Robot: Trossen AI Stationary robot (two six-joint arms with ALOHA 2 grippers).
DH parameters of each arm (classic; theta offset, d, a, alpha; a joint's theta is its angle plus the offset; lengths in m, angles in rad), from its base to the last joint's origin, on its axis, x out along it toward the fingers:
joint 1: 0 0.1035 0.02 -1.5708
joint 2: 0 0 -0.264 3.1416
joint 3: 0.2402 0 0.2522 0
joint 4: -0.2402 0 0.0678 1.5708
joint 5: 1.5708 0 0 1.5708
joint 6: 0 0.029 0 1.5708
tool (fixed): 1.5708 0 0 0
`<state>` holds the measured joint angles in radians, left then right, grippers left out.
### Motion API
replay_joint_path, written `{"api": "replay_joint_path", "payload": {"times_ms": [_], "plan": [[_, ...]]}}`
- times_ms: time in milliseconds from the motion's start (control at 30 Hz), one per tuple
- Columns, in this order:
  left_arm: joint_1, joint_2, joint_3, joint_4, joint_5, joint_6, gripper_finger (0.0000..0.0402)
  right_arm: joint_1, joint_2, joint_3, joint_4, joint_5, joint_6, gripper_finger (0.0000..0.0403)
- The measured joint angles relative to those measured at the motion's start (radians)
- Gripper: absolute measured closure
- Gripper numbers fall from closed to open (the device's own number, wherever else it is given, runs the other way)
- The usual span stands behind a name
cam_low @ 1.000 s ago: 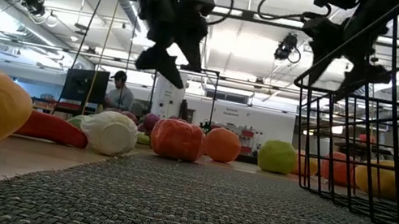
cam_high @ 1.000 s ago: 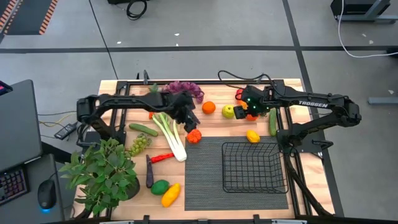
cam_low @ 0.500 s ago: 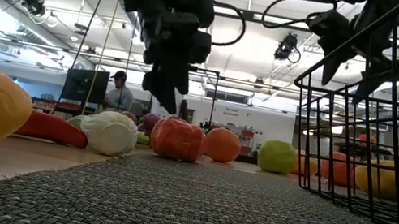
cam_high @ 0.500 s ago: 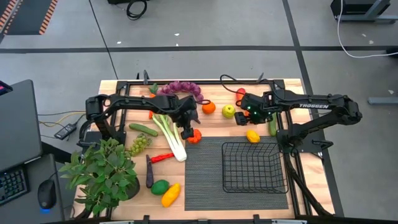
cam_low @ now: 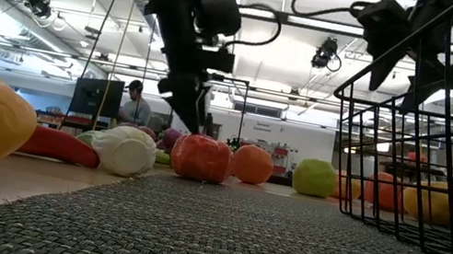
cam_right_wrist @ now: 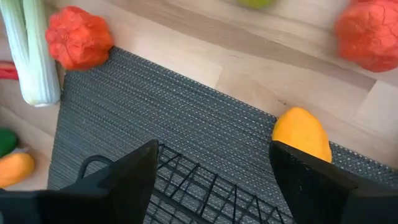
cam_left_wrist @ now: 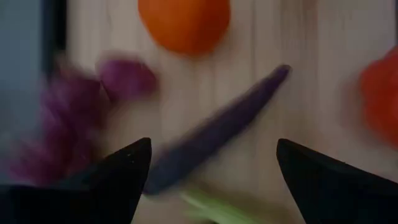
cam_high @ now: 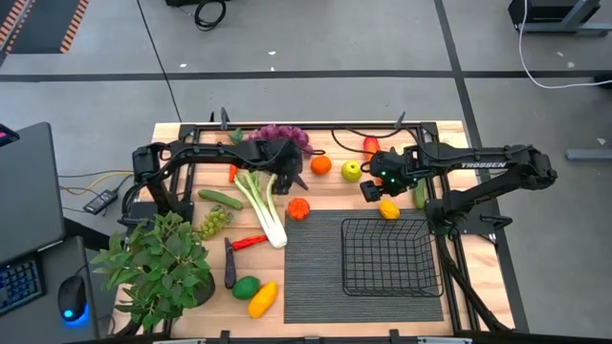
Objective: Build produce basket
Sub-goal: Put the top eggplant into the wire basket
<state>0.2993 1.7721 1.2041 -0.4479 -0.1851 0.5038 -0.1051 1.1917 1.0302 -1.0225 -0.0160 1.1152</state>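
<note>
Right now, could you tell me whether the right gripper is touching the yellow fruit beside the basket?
Apart. The right wrist view shows the right gripper with its fingers spread and empty, hanging above the mat, and the yellow fruit lying clear just beyond the right one, untouched.

Both arms are matte black and slim-linked, the right arm (cam_high: pixel 478 164) lettered TROSSEN in white with green lights glowing at its wrist, black cables looping from each, ending in dark wedge-shaped fingers (cam_right_wrist: pixel 121 180).

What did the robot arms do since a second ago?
The left gripper dipped toward the red-orange vegetable, then pulled back toward the purple grapes without taking it. The right gripper slid from beside the green apple toward the yellow fruit. Both are open and empty. The basket and produce stayed put.
</note>
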Motion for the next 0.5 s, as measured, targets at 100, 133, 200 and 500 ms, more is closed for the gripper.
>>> {"api": "replay_joint_path", "payload": {"times_ms": [100, 133, 200, 500], "plan": [[-0.001, 0.009, 0.000, 0.072, 0.001, 0.226, 0.0047, 0.012, 0.000, 0.000, 0.000, 0.000, -0.011, 0.0092], [-0.002, 0.021, 0.000, 0.110, 0.001, 0.271, 0.0047, 0.015, 0.000, 0.000, 0.001, 0.002, -0.011, 0.0092], [0.003, 0.041, 0.000, 0.112, 0.005, 0.321, 0.0047, 0.024, 0.000, 0.000, 0.005, 0.010, -0.011, 0.0092], [0.019, 0.155, 0.002, 0.050, 0.003, 0.375, 0.0048, 0.053, 0.000, 0.001, 0.035, 0.007, -0.009, 0.0093]]}}
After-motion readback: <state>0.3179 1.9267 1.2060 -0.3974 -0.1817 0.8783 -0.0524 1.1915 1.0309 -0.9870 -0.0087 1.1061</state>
